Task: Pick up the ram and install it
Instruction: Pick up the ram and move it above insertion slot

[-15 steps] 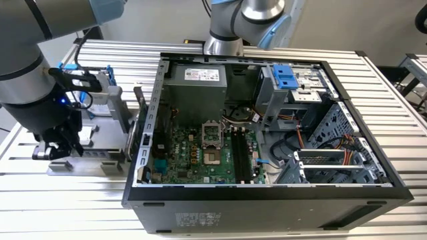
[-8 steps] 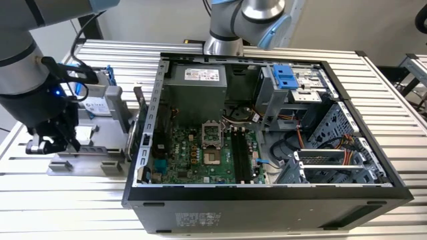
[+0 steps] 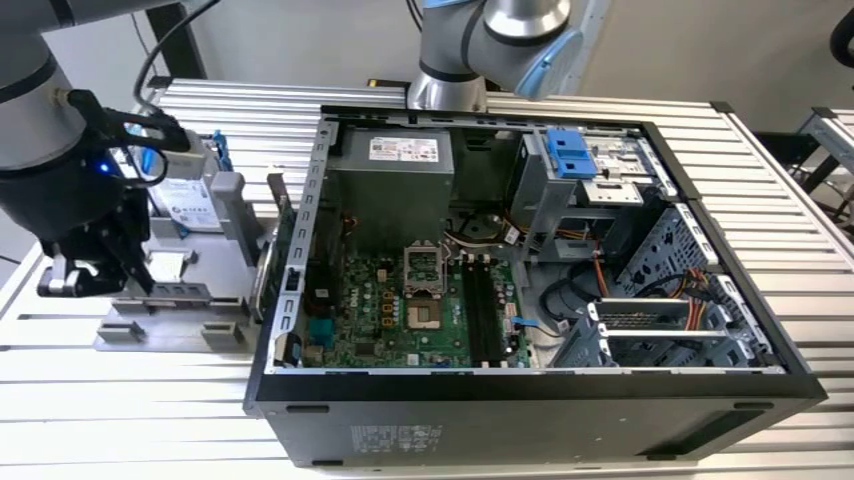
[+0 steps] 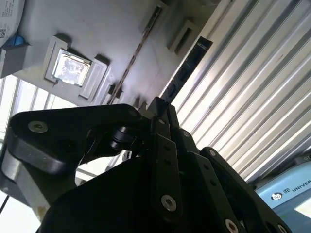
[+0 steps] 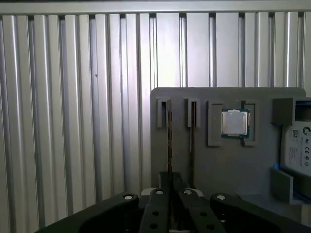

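You see the open computer case (image 3: pixel 534 420) lying on its side on the slatted metal table (image 3: pixel 801 200), with its green motherboard (image 3: pixel 387 300) facing up. The grey power supply (image 3: pixel 387 185) sits at the far end of the case. A blue drive bracket (image 3: pixel 571 152) is near it toward the exterior view's right, and a metal drive cage (image 3: pixel 661 325) takes the near corner on that side.

On the exterior view's left, just beside the case, stands a grey parts holder (image 3: pixel 160 335). A silver hard drive (image 3: pixel 187 200) in a blue frame lies flat at its far end. The arm's base (image 3: pixel 447 85) stands behind the case. Its wrist (image 3: pixel 54 130) comes down over the holder's outer side, and the gripper (image 3: pixel 70 275) hangs low there.
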{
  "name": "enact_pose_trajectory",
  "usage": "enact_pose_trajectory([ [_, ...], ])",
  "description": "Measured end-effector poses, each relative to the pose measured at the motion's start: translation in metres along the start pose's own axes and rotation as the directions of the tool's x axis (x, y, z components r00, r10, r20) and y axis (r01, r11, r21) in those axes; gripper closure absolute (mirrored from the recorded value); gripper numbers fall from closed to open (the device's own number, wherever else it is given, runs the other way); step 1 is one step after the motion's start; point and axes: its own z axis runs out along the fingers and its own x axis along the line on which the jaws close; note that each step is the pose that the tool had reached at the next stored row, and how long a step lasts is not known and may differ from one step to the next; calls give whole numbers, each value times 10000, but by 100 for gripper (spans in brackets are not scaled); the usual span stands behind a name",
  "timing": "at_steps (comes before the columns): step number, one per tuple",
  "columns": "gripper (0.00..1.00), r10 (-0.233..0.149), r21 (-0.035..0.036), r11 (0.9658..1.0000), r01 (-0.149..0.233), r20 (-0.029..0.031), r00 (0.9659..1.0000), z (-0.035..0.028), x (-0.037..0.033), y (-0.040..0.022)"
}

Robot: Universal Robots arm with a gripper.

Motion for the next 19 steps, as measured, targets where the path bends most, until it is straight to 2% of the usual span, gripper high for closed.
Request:
enact_pose_trajectory([
  [19,100,0,1,10000,0,1,10000,-434,-6,14],
])
